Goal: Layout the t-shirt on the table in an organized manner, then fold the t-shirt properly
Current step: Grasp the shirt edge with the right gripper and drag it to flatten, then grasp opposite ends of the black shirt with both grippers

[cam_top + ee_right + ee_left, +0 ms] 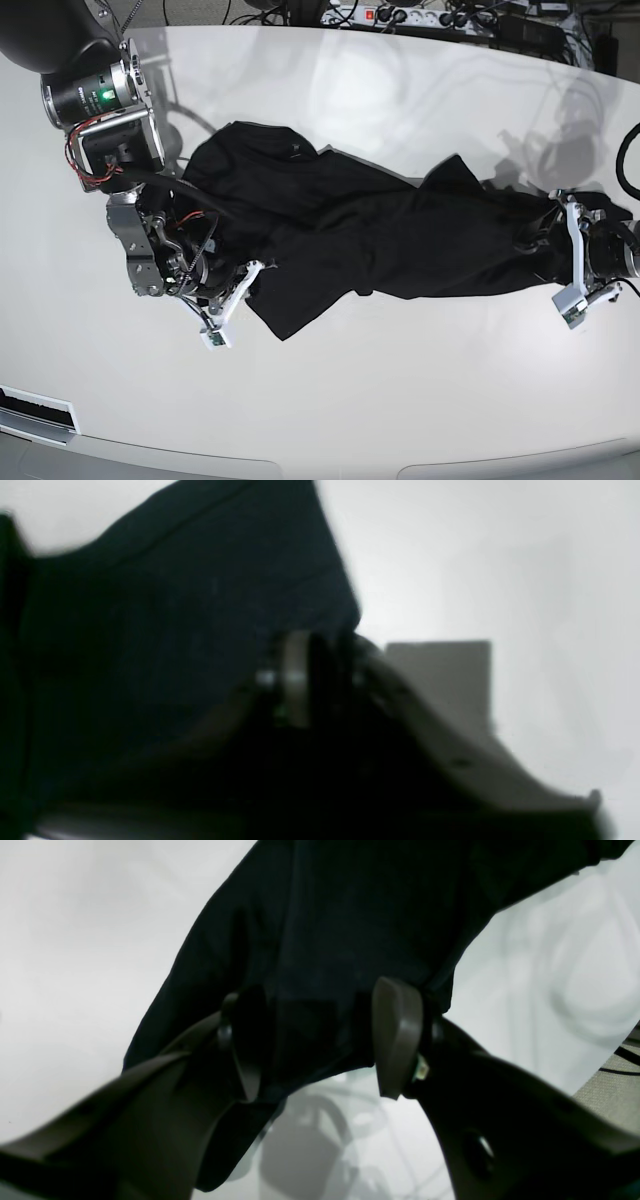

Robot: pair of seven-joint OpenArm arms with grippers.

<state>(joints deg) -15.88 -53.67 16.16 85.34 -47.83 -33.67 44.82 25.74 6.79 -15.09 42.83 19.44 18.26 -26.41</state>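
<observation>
T-shirt [400, 235], black, bunched on table [400, 400]: our right gripper [310, 680] is closing on one end, left gripper [320, 1040] (fingers half open) hovers above the other, for stretching flat.

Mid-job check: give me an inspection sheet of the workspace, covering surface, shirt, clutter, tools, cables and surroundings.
Surface: white glossy table, bare around the shirt.
Job's things: black t-shirt stretched in a rumpled band between the two arms, not yet flat or folded.
Clutter: nothing seen on the table.
Tools: left tool jaws half open, shirt lying well below them. Right tool blurred, jaws still closing on the shirt's edge.
Cables: red and black wires on the right arm; a black cable at the table's edge by the left arm.
Surroundings: power strip and plugs beyond the far edge.
</observation>
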